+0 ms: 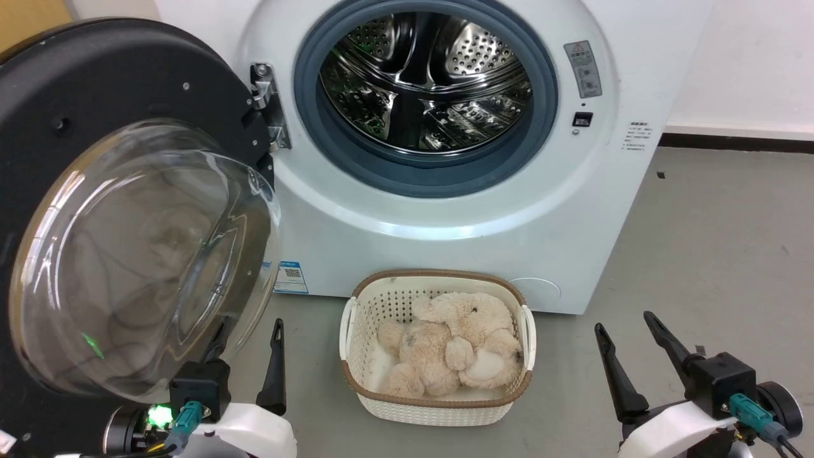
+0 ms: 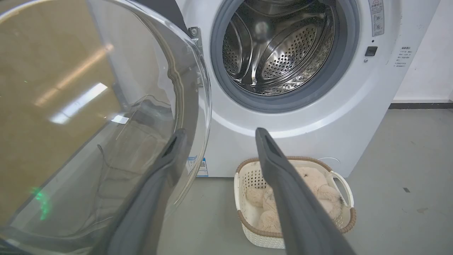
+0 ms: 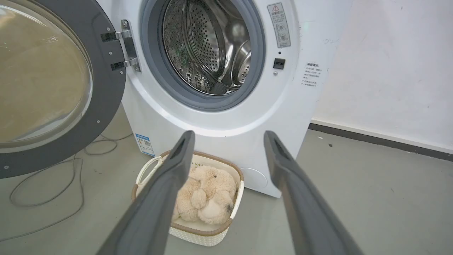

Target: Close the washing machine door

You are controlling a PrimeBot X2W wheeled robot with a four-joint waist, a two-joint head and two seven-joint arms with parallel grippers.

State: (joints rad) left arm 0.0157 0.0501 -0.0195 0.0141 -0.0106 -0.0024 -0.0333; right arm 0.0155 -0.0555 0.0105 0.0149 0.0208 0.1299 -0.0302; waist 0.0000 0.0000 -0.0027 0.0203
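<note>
The washing machine door, black-rimmed with a bulging glass bowl, stands wide open at the left, hinged to the white washing machine. The steel drum shows inside the grey gasket. My left gripper is open just below the bowl's lower right edge. One of its fingers is in plain sight and the other is seen through the glass. In the left wrist view the door overlaps the left finger of that gripper; I cannot tell if they touch. My right gripper is open and holds nothing, low at the right, apart from the machine and the door.
A white woven basket holding a beige plush toy sits on the grey floor right before the machine, between my grippers. A thin cable lies on the floor under the open door. A white wall with a dark skirting runs at the right.
</note>
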